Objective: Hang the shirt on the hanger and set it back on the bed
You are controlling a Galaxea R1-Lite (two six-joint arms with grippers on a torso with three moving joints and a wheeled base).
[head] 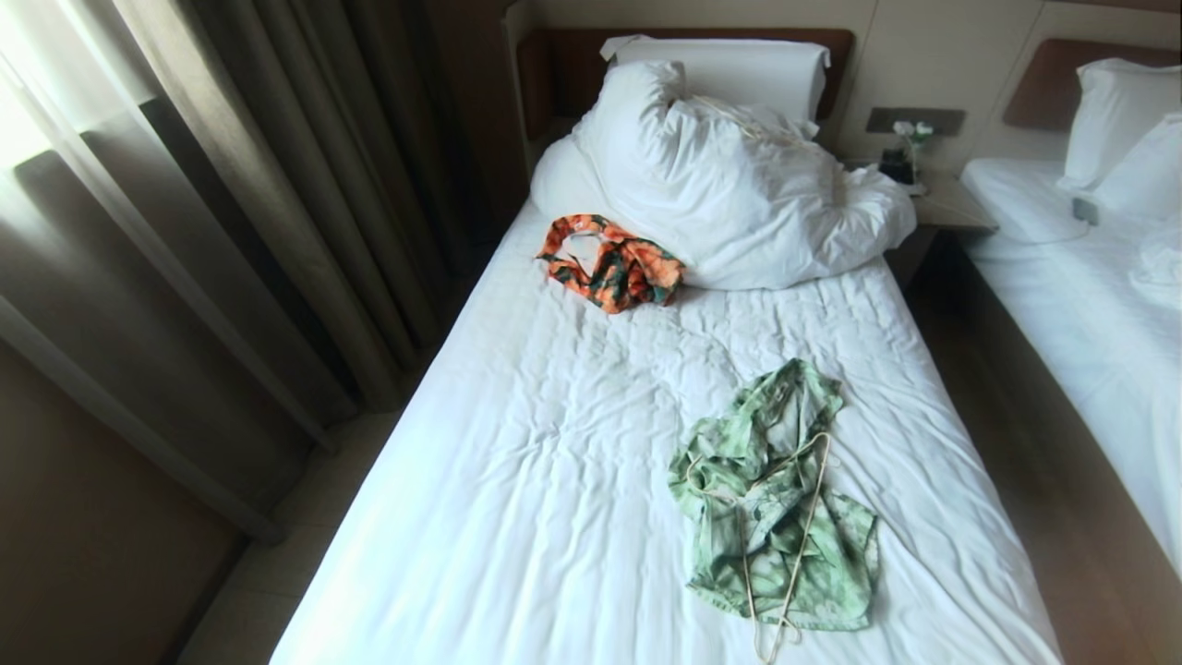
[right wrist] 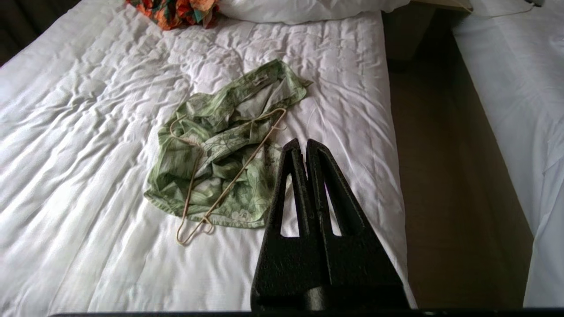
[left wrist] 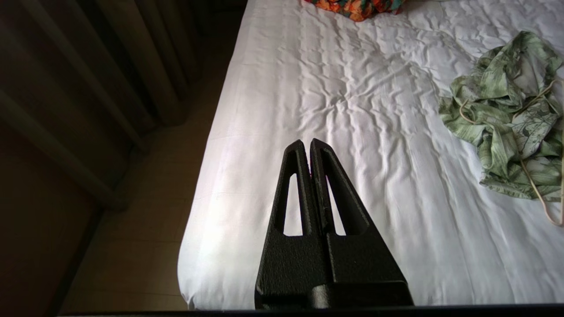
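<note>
The green leaf-print shirt lies crumpled on the bed, right of its middle. The thin cream hanger rests across the shirt, partly threaded through its folds, with the hook pointing at the left side of the bed. The right wrist view shows the same shirt and hanger just ahead of my right gripper, which is shut and empty above the sheet. My left gripper is shut and empty over the left side of the bed, with the shirt far to its side. Neither arm shows in the head view.
An orange-and-green floral garment lies near the bunched white duvet and pillow at the headboard. Brown curtains hang on the left. A nightstand and a second bed stand on the right, across a strip of wooden floor.
</note>
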